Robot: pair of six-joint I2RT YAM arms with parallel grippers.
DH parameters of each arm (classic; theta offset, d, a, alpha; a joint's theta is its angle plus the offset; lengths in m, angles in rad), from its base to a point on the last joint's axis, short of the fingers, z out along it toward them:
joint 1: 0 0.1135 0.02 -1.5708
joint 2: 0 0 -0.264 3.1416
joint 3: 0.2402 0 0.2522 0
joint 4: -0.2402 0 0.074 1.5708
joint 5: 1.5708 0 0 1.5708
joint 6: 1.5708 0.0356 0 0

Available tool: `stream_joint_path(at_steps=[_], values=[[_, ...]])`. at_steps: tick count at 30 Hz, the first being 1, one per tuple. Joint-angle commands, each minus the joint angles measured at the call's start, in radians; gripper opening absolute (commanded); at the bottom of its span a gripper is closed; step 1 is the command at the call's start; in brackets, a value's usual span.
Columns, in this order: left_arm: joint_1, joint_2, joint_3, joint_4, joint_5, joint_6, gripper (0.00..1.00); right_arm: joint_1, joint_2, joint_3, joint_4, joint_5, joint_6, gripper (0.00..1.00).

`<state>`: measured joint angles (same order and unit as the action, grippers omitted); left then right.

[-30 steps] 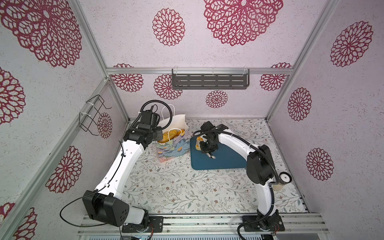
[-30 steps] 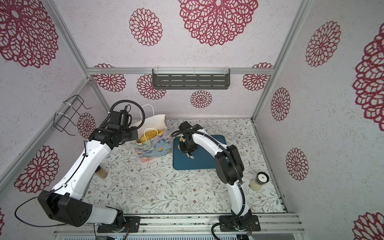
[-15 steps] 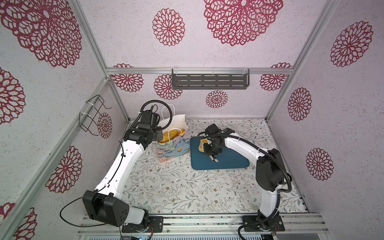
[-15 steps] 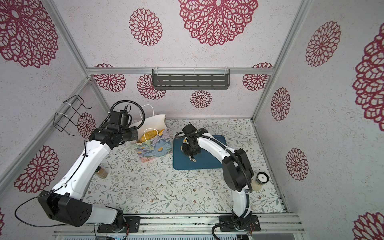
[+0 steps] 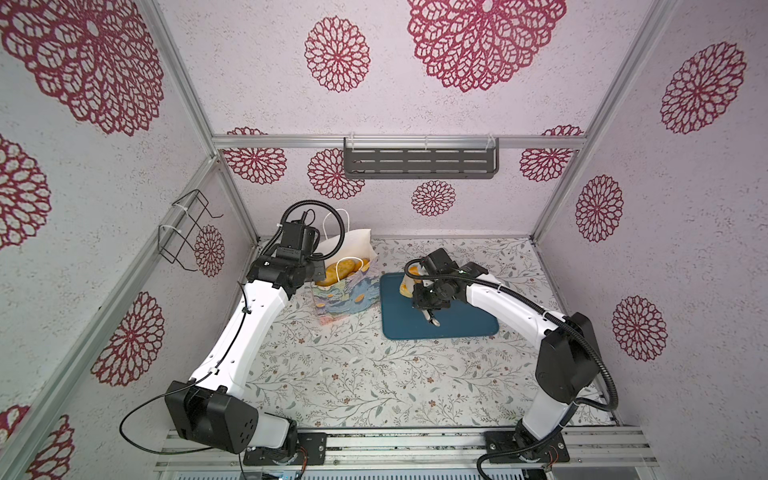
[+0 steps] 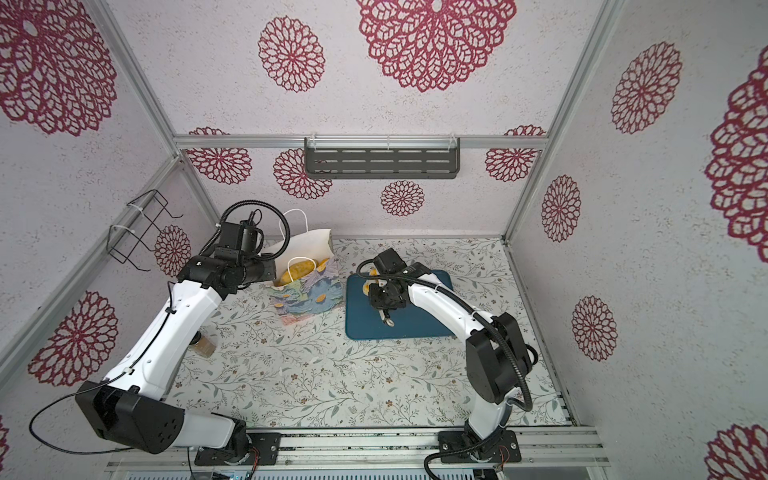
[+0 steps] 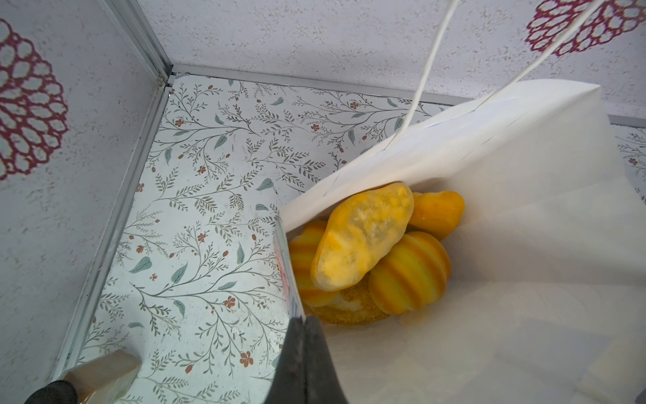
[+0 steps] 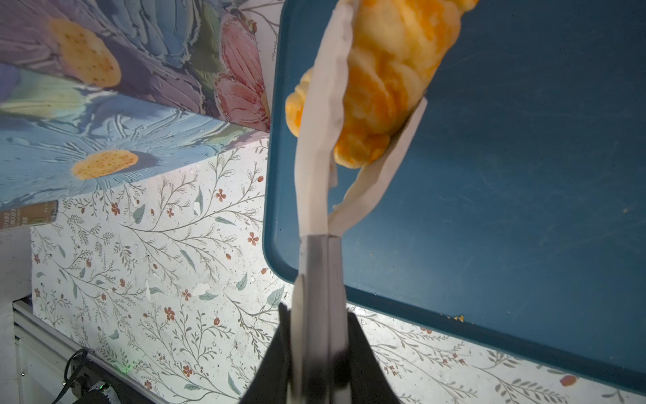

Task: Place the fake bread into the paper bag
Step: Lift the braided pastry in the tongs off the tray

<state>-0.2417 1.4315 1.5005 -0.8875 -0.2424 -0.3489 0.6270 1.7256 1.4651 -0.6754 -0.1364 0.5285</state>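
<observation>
The paper bag (image 5: 348, 293) (image 6: 309, 296) stands upright left of the teal tray, its white inside (image 7: 489, 245) holding several fake bread pieces (image 7: 363, 234) (image 5: 345, 266). My left gripper (image 7: 304, 321) (image 5: 316, 270) is shut on the bag's near rim and holds the mouth wide. My right gripper (image 8: 318, 311) (image 5: 430, 293) is shut on the cream tongs (image 8: 316, 140). The tongs clamp one more fake bread (image 8: 384, 80) (image 5: 409, 274) above the tray's left end, close to the bag's flowered side (image 8: 105, 105).
The teal tray (image 5: 457, 320) (image 8: 524, 175) lies flat right of the bag. A small brown jar (image 6: 204, 344) (image 7: 101, 370) stands by the left arm. A wire rack (image 5: 183, 232) hangs on the left wall and a grey shelf (image 5: 419, 162) on the back wall.
The right arm's elbow has swung out to the right and its gripper, with tongs and bread, has shifted slightly right over the tray. The left arm and bag have not moved.
</observation>
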Motion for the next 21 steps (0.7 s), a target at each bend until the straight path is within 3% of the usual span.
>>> stream_joint_path(at_steps=[1, 21], values=[[-0.008, -0.031, -0.005, 0.039, -0.001, 0.002, 0.0, -0.003, -0.091, 0.0, 0.064, 0.0, 0.039, 0.0], [-0.008, -0.03, -0.005, 0.041, 0.003, 0.001, 0.0, 0.033, -0.188, 0.014, 0.108, 0.027, 0.067, 0.0]])
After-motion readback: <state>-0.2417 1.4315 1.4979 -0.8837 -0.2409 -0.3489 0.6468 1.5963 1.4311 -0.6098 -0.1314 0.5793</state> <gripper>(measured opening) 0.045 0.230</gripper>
